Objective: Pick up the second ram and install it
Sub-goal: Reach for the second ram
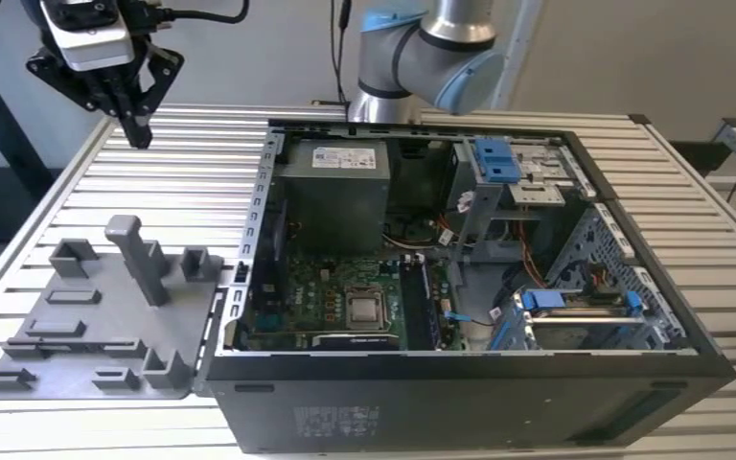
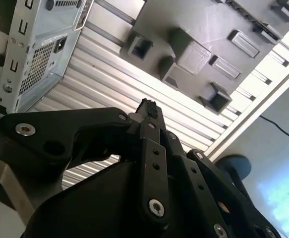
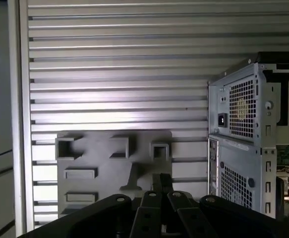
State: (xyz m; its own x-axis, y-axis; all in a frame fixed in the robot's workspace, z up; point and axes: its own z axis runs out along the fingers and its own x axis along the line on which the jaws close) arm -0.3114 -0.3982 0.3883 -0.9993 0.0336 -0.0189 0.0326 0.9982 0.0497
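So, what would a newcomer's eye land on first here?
In the exterior view, the open PC case dominates. It lies on the slatted table with its motherboard exposed. At that view's left sits a grey fixture with upright posts. The gripper hangs high above it, fingers together and nothing visible between them.

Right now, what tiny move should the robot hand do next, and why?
Probably open the gripper first. It hangs above the slatted table, near the grey holder, and looks pinched shut on nothing, so it couldn't grab anything like that.
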